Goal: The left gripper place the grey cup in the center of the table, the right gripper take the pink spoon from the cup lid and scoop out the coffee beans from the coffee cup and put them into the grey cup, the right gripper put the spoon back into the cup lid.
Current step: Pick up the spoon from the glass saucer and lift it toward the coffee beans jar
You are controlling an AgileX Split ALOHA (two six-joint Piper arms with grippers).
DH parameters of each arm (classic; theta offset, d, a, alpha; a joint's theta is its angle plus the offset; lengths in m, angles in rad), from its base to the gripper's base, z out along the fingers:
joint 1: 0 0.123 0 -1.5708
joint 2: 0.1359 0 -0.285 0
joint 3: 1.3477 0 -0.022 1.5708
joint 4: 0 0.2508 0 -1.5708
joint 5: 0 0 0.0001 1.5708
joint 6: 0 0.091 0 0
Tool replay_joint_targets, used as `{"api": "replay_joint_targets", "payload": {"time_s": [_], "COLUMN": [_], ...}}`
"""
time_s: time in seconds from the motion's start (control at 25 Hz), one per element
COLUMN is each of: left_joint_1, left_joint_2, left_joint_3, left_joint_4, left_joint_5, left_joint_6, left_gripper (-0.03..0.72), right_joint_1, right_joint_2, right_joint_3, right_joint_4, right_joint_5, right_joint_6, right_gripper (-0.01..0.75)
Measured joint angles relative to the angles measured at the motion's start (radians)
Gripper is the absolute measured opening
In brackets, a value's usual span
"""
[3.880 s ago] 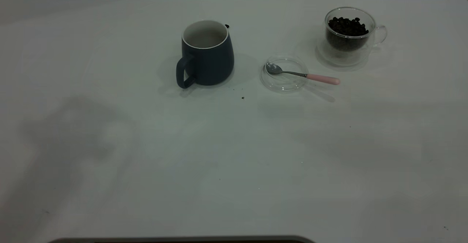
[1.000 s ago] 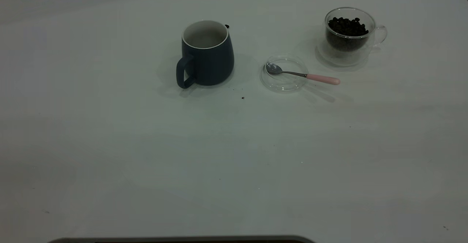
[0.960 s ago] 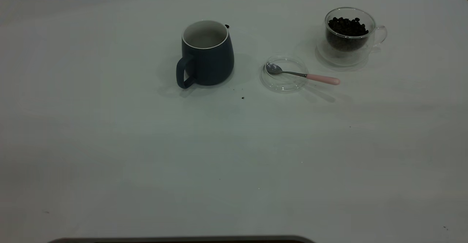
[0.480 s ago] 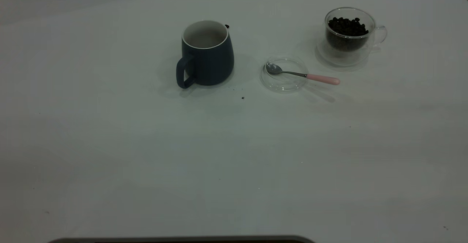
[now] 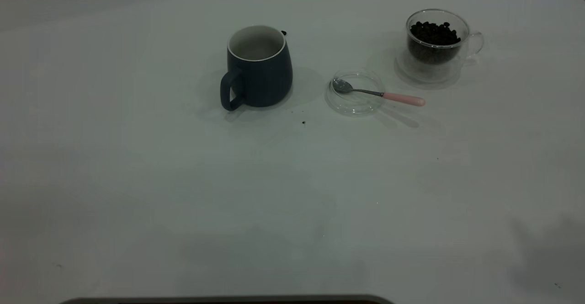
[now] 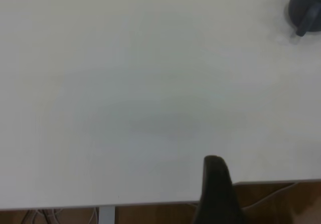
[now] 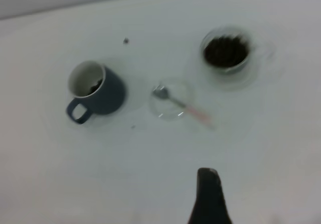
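Observation:
The grey cup (image 5: 260,73) stands upright at the table's (image 5: 292,194) far middle, handle toward the front left. The pink spoon (image 5: 379,93) lies with its bowl in the cup lid (image 5: 356,105), handle pointing right over the rim. The coffee cup (image 5: 436,52) with coffee beans (image 5: 434,32) stands at the far right. Neither gripper shows in the exterior view. My left gripper (image 6: 215,169) hangs at the table's near edge, far from the grey cup (image 6: 306,8). My right gripper (image 7: 207,176) is high above the table, short of the spoon (image 7: 183,106), lid (image 7: 170,114) and grey cup (image 7: 100,93). Both are open, with only one dark tip showing.
A loose bean (image 5: 284,33) lies just behind the grey cup and a dark speck (image 5: 303,122) in front of it. A faint shadow (image 5: 548,253) falls on the front right corner. The wall edge runs behind the table.
The large shadow at the front left has gone. A new shadow has come in at the front right corner. The cups, lid and spoon have not moved.

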Motion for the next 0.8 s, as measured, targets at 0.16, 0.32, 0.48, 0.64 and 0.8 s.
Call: {"api": "replay_joint_targets", "payload": {"time_s": [0.16, 0.32, 0.48, 0.64, 0.8], "left_joint_1": [0.0, 0.0, 0.0, 0.0, 0.0], "left_joint_2": [0.0, 0.0, 0.0, 0.0, 0.0], "left_joint_3": [0.0, 0.0, 0.0, 0.0, 0.0], "left_joint_4": [0.0, 0.0, 0.0, 0.0, 0.0], "left_joint_5": [0.0, 0.0, 0.0, 0.0, 0.0], "left_joint_6": [0.0, 0.0, 0.0, 0.0, 0.0], "left_gripper": [0.567, 0.567, 0.567, 0.567, 0.567], "right_joint_1": [0.0, -0.025, -0.066, -0.072, -0.073], "right_joint_2": [0.306, 0.58, 0.796, 0.953, 1.082], "right_joint_3": [-0.041, -0.046, -0.046, -0.032, -0.003], "right_joint_4": [0.19, 0.466, 0.781, 1.123, 1.362], "right_joint_5": [-0.068, -0.116, -0.141, -0.165, -0.162], "right_joint_6": [-0.113, -0.335, -0.638, -0.926, -1.133], "right_gripper": [0.602, 0.602, 0.602, 0.602, 0.602]}}
